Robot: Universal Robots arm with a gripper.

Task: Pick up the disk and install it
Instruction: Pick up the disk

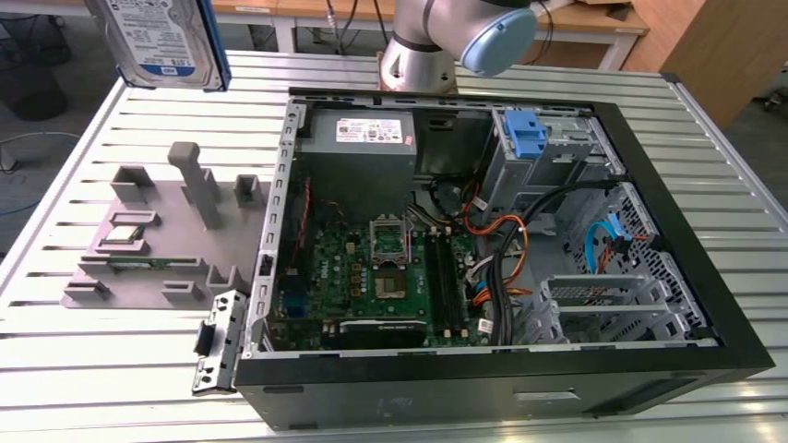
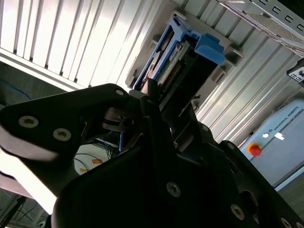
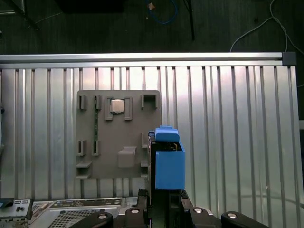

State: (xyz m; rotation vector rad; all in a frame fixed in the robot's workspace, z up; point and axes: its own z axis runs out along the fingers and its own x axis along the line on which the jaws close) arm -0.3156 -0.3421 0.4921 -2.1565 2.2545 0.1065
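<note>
Disk: the hard drive (image 1: 161, 37) is up in the air at the exterior view's left, above the far part of the desk (image 1: 99, 378), standing on edge. It is well apart from the open computer case (image 1: 493, 374).
Gripper: in the first wrist view the gripper (image 3: 162, 194) is clamped on the drive's upper end. The drive's blue side rail (image 3: 169, 164) sticks out from between the jaws.
Below the disk: a grey fixture plate (image 3: 118, 142) lies flat on the slatted desk and carries a processor chip (image 3: 116, 105) in one of its slots.
Inside the case: there is a green motherboard (image 1: 369, 268), a grey power supply (image 1: 364, 134) at the far wall and a blue bracket (image 1: 523, 134) in the drive cage. Orange cables (image 1: 507, 231) and black cables cross between the board and the cage.
Beside the case: a small metal bracket (image 1: 216, 343) leans at its near corner.
Labels: the drive has a blue-and-white label and the power supply a white sticker (image 1: 369, 132). The print on both is too small to read.
Arm: the robot arm's base (image 1: 425, 46) stands just behind the case.
</note>
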